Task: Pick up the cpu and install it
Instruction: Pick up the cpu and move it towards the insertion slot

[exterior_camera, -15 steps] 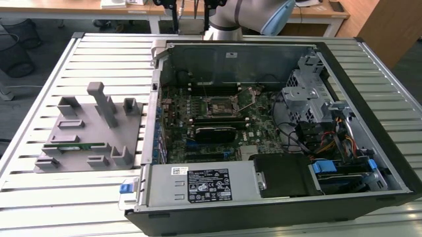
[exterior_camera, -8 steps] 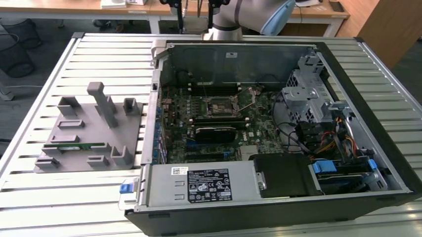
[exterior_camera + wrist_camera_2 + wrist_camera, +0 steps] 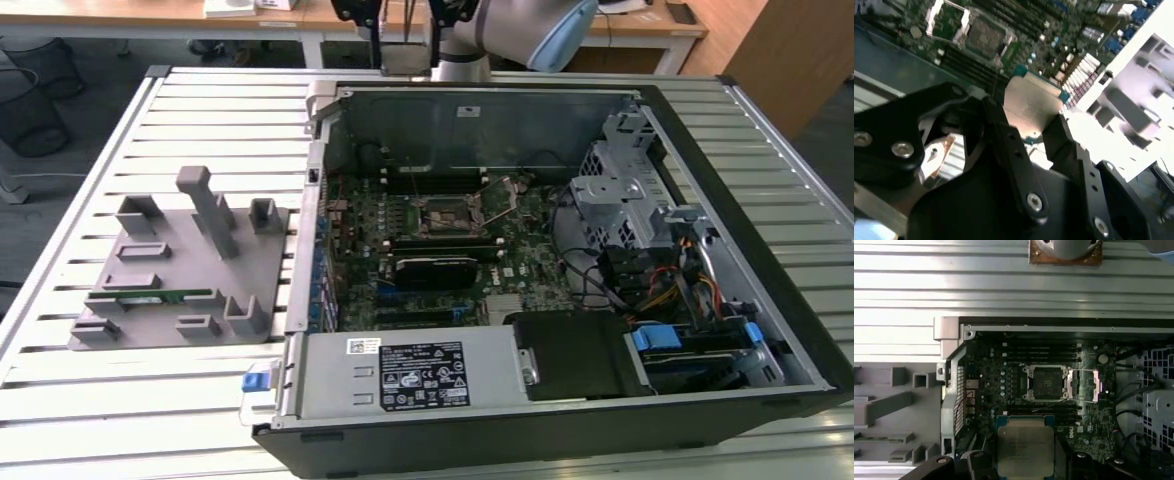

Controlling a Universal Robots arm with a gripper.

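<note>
The cpu (image 3: 1025, 446) is a flat square chip with a silver top, and my gripper (image 3: 1026, 464) is shut on it by two opposite edges. In the second wrist view the cpu (image 3: 1030, 100) sticks out between the black fingers (image 3: 1004, 135) of my gripper (image 3: 1029, 127). It hangs above the motherboard, some way short of the socket (image 3: 1046, 383). The socket stands open, its metal load plate (image 3: 1084, 385) folded to one side. In the exterior view the arm (image 3: 527, 30) sits above the case's far wall, and the open socket (image 3: 447, 212) is mid-board.
The open computer case (image 3: 694, 110) lies on a slatted metal table (image 3: 134, 400). A grey fixture tray (image 3: 180, 260) at the exterior view's left holds a green memory stick (image 3: 160, 297). A black block (image 3: 430, 268) sits just nearer than the socket. Drive cages and cables (image 3: 641, 270) fill the case's right.
</note>
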